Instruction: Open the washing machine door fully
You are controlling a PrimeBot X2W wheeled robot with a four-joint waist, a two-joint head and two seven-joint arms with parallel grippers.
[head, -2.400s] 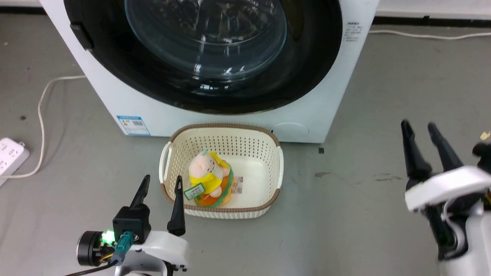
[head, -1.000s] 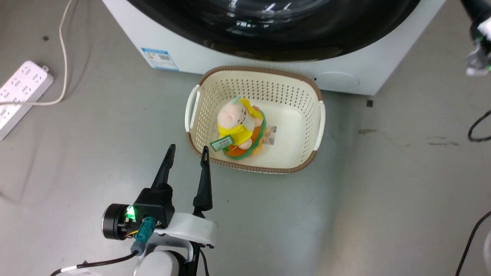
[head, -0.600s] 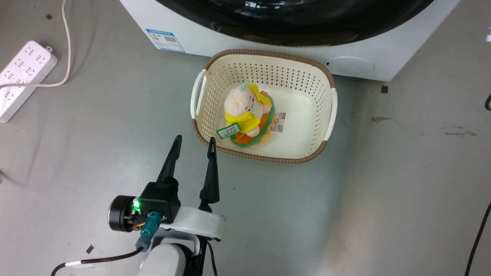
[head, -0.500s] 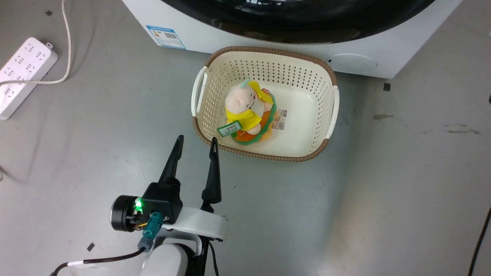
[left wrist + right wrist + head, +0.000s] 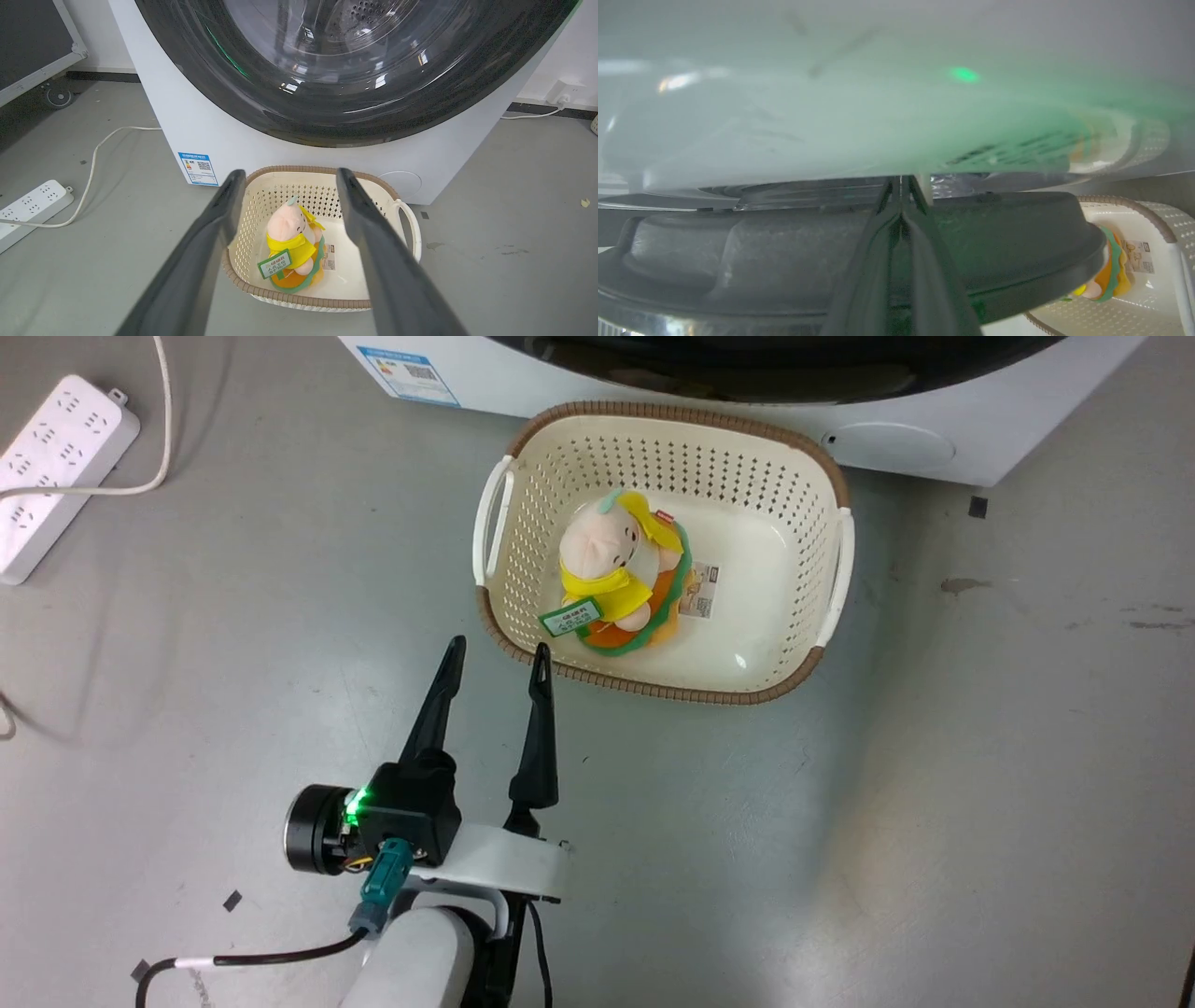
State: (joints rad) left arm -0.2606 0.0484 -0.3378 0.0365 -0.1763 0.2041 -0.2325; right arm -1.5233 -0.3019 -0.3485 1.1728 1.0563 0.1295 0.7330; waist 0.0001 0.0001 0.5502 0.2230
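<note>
"Two tools; how do they stand?"

"The left tool (image 5: 498,646) hangs with its fingers spread wide and empty over the grey floor (image 5: 980,803), just on the near side of the basket (image 5: 653,690), at its left corner. The right tool (image 5: 901,182) has its fingers pressed together, tips at the seam where the dark rim of the washing machine door (image 5: 1008,242) meets the white front. Whether they pinch anything cannot be told."

"And the door itself?"

"It is on the washing machine (image 5: 224,140) at the far side of the floor, a glossy black ring around a clear glass bowl (image 5: 336,32)."

"The room?"

"The floor is smooth and scuffed with dark marks. The basket, holding a plush toy (image 5: 611,569), sits just before the machine's foot. A power strip (image 5: 51,467) and its white cable (image 5: 166,420) lie to the left. A white wall with dark skirting (image 5: 100,75) stands behind."
</note>
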